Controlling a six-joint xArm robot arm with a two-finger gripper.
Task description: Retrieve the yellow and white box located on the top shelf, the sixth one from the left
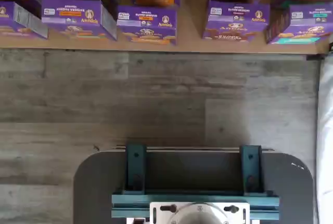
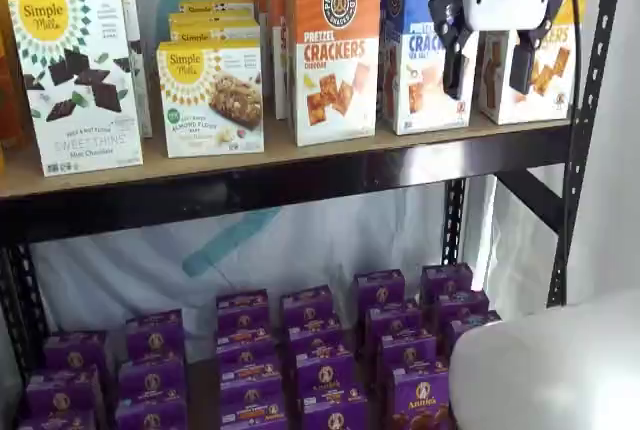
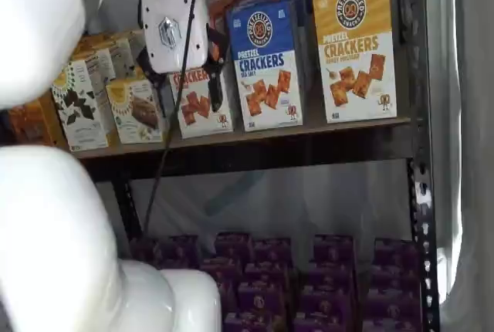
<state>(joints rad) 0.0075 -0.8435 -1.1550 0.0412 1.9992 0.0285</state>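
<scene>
**A:** Where's the target?

**B:** Tall yellow and white pretzel-crackers carton (image 3: 355, 50), standing upright at the right end of the top shelf (image 2: 300, 155), a tan wooden board with a dark metal front rail. Blue sea-salt crackers carton (image 3: 265, 66) is just beside it on one side, the black perforated upright (image 3: 417, 116) on the other. In a shelf view my arm hides most of it; only its lower white part (image 2: 545, 75) shows.

**A:** Tool state?

**B:** My tool (image 2: 488, 63), white body with two black fingers, is released. Clear gap between the fingers, nothing in them. It hangs in front of the shelf's box fronts, not touching any as far as I can tell.

**A:** Position versus the carton?

**B:** The views disagree, so depth is unclear. One puts the tool (image 3: 185, 89) over the orange cheddar carton (image 2: 335, 65); the other puts it across the blue/yellow boundary. My judgement: in front of the row, and it needs to shift toward the upright.

**A:** Handling?

**B:** Looks like light, thin cardboard, stiff at the edges, faces likely flex. Glossy print, could slip. I'd pinch across the narrow width on the two side walls, mid to upper height. Gap to the blue carton looks tight for a finger.

**A:** Wrist view?

**B:** Only small purple boxes (image 1: 145, 23) on a lower level and grey plank floor (image 1: 156, 99). No target there.
</scene>
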